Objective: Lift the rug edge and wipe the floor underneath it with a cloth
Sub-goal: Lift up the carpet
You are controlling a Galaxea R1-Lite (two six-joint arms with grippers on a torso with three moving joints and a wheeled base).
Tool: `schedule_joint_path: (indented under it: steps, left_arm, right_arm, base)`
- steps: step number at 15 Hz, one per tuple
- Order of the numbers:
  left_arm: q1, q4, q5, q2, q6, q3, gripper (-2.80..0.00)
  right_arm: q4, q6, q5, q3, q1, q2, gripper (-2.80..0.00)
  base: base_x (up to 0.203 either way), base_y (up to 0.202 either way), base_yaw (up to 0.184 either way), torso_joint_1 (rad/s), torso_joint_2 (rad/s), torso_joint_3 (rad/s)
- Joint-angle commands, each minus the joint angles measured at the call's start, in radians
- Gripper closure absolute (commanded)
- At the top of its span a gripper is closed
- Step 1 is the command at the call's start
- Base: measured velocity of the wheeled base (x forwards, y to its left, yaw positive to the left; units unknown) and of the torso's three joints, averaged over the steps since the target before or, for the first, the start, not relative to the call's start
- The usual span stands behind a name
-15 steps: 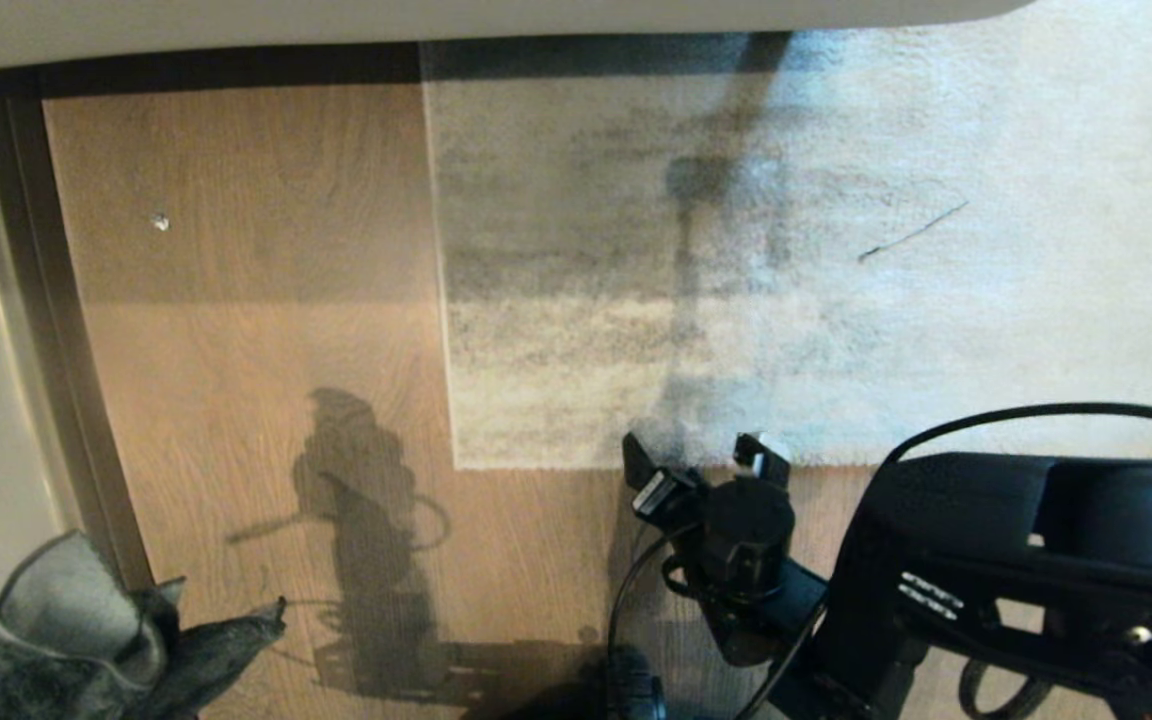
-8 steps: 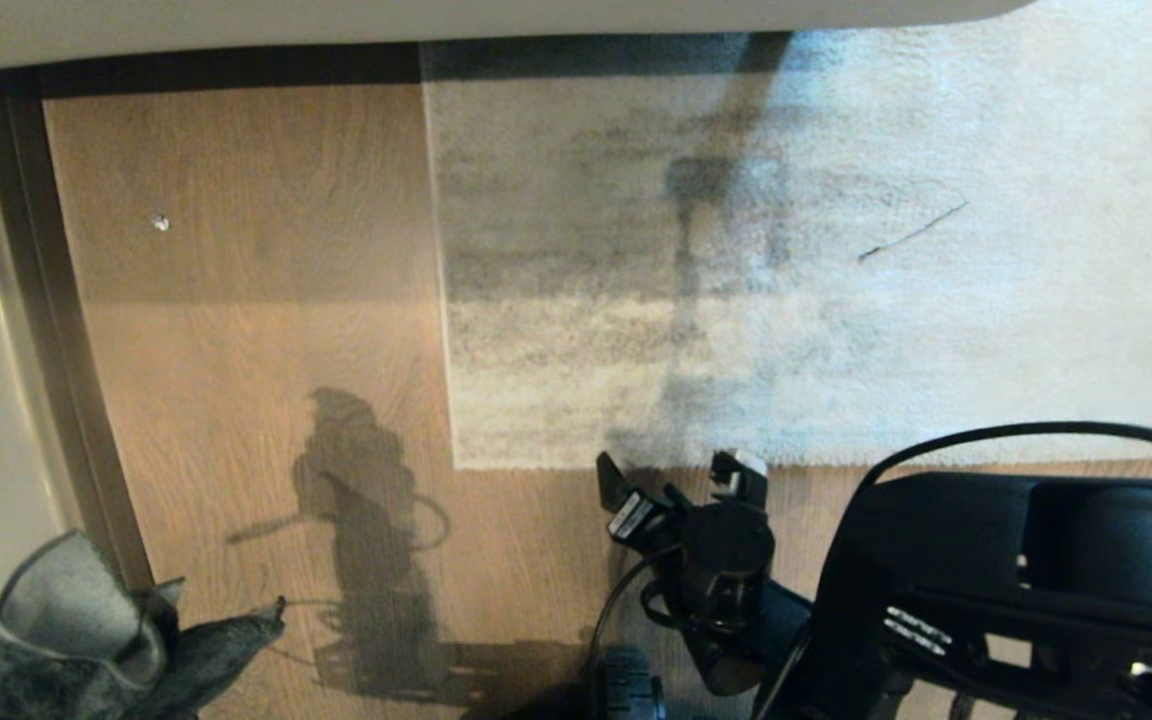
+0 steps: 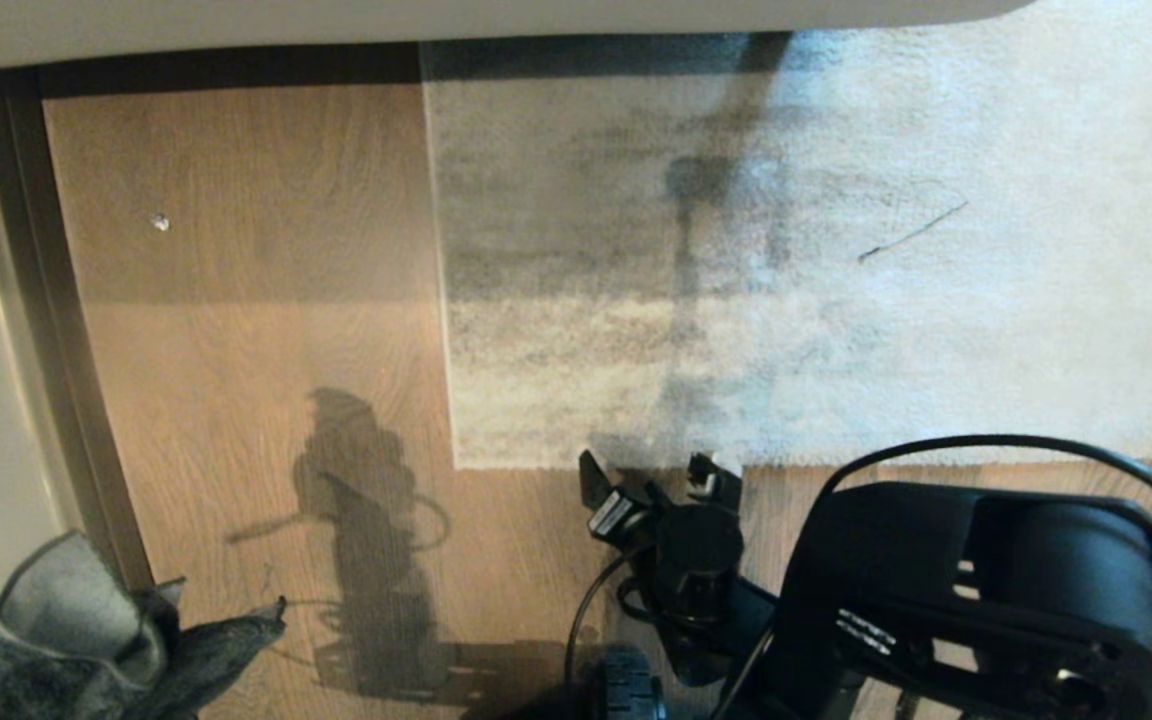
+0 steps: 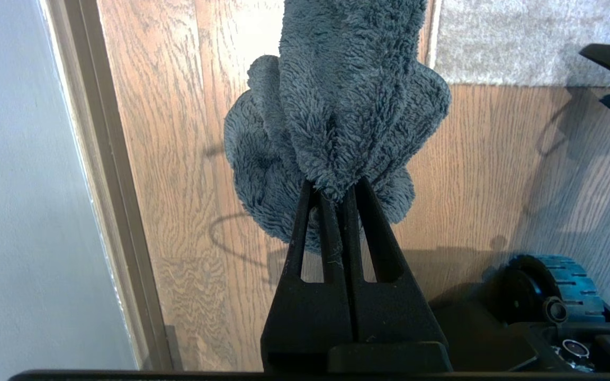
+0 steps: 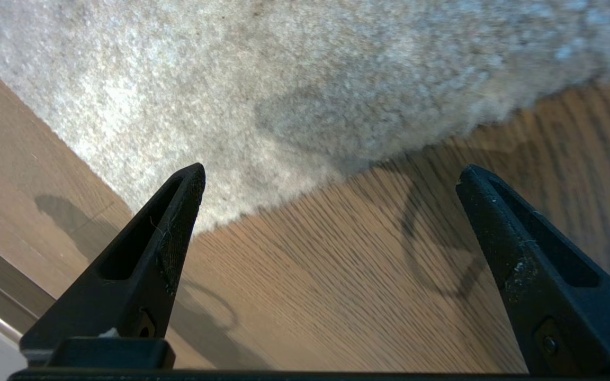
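Only the left wrist view shows the left claw (image 4: 337,198) clamping the cloth (image 4: 337,106); right claw (image 3: 648,478) gapes empty.

Warm, fairly bright light, hard shadows: arm's silhouette thrown onto the floor (image 3: 236,330), a dark streak across the rug (image 3: 836,300). Far strip of floor dimmer. Head view soft and grainy, rug washed out at right. Wrist views sharper; pale glare on planks.
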Motion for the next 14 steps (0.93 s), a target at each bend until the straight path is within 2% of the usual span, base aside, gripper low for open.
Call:
schedule_joint_path:
  steps: [1,14]
  left_arm:
    - [0.0,-0.001,0.0,0.0,0.0,0.0,0.0]
    - [0.0,0.0,0.0,0.0,0.0,0.0,0.0]
  right_arm:
    - [-0.044,0.004,-0.003,-0.02,-0.002,0.018,-2.8]
    - [-0.044,-0.007,-0.014,-0.097,-0.025,0.043,-2.8]
  base:
    - [0.0,0.0,0.0,0.0,0.0,0.0]
    - [0.0,0.0,0.0,0.0,0.0,0.0]
